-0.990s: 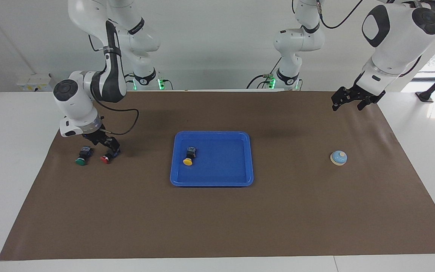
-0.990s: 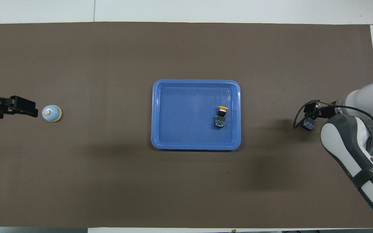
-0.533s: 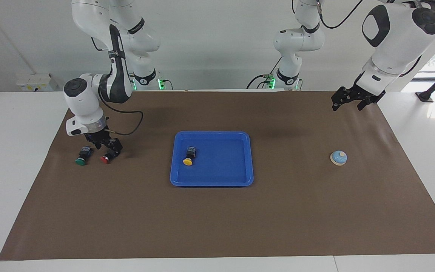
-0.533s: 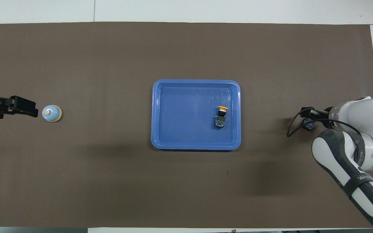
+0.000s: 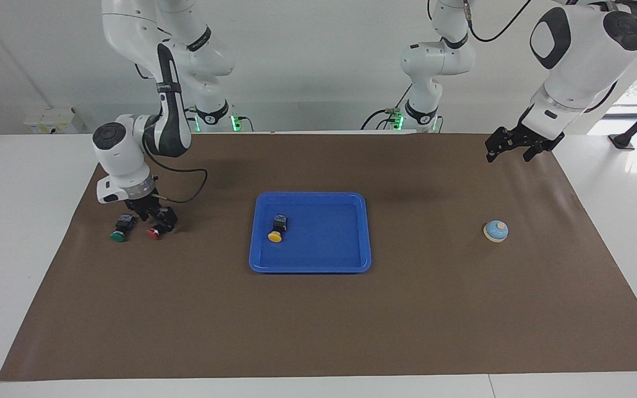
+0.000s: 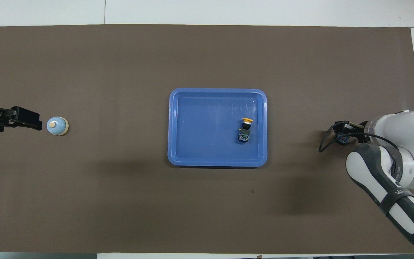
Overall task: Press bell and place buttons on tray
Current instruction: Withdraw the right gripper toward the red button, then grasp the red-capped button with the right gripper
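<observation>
Facing view first: compared with a second ago, the right arm has pulled its wrist in and stood up straighter over the red button [image 5: 155,232]. The right gripper [image 5: 156,216] now points nearly straight down with its fingers on either side of the button's black body, which sits on the brown mat [image 5: 318,331]. Whether they actually pinch it I can't tell; nothing is lifted. The green button [image 5: 119,235] lies just beside those fingers, toward the right arm's end of the counter [image 5: 9,221], same spot as before. The yellow button [image 5: 276,235] lies in the blue tray [image 5: 310,268], well apart from the fingers, toward the middle. The left arm hasn't budged: it waits with the left gripper [image 5: 507,153] up in the air over the mat's edge, fingers spread wide and holding nothing. The bell [image 5: 496,230] sits on the mat, well apart from them.

Overhead view: the right arm's white wrist has slid in over the buttons, so the right gripper [image 6: 343,132] shows only as a dark bit with some blue at its tip; red and green caps are hidden. The left gripper [image 6: 36,121] sticks in from the edge, its tips just beside the bell [image 6: 57,126], unchanged. The tray [image 6: 217,162] holds the yellow button [image 6: 245,125].
</observation>
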